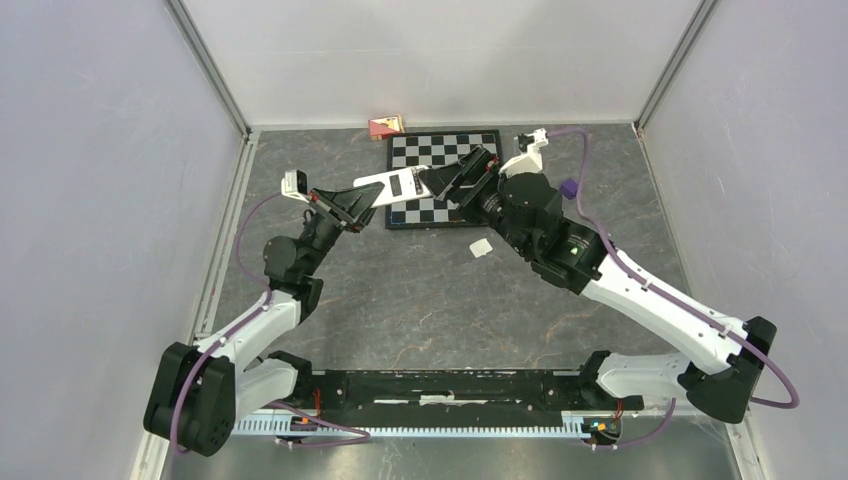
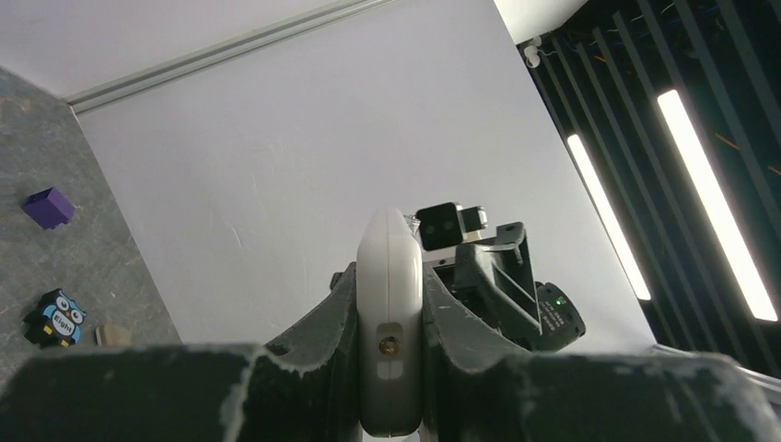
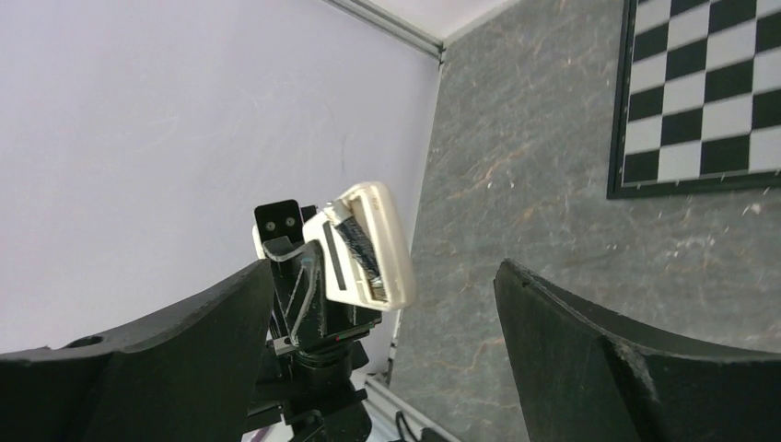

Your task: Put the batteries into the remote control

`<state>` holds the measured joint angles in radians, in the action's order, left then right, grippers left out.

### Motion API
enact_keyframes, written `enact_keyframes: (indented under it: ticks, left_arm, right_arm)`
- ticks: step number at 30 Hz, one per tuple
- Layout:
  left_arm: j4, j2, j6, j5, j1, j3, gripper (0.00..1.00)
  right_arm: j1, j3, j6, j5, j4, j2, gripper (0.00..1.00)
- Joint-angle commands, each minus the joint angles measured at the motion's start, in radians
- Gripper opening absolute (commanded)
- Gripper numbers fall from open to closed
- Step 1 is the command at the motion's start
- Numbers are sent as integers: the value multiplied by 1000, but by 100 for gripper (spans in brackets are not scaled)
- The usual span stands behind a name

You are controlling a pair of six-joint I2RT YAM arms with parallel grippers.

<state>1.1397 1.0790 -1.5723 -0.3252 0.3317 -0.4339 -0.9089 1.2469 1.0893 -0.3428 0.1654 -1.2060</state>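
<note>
My left gripper [image 1: 370, 200] is shut on a white remote control [image 1: 395, 187] and holds it in the air in front of the chessboard. In the left wrist view the remote [image 2: 390, 350] stands edge-on between the fingers of that gripper [image 2: 390, 290]. In the right wrist view the remote [image 3: 391, 244] shows its open back, with a dark battery [image 3: 357, 250] lying in the compartment. My right gripper [image 1: 452, 180] faces the remote's free end; its jaws [image 3: 382, 304] are wide open and empty. No loose batteries are in view.
A chessboard [image 1: 445, 150] lies at the back centre. A purple cube [image 1: 569, 187] sits to its right, a small white piece [image 1: 482, 247] in front of it, and a red and yellow item [image 1: 385, 125] by the back wall. An owl sticker [image 2: 53, 318] lies on the mat.
</note>
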Motion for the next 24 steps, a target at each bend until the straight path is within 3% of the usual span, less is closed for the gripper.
enact_keyframes:
  ticks: [1, 13, 24]
  left_arm:
    - [71, -1, 62, -36, 1, -47, 2]
    - [115, 27, 97, -90, 0, -38, 2]
    - [268, 89, 70, -103, 0, -11, 2]
  right_arm:
    - [11, -43, 185, 53, -76, 12, 93]
    - [27, -52, 292, 75, -189, -47, 88]
    - [53, -76, 343, 149, -301, -85, 61]
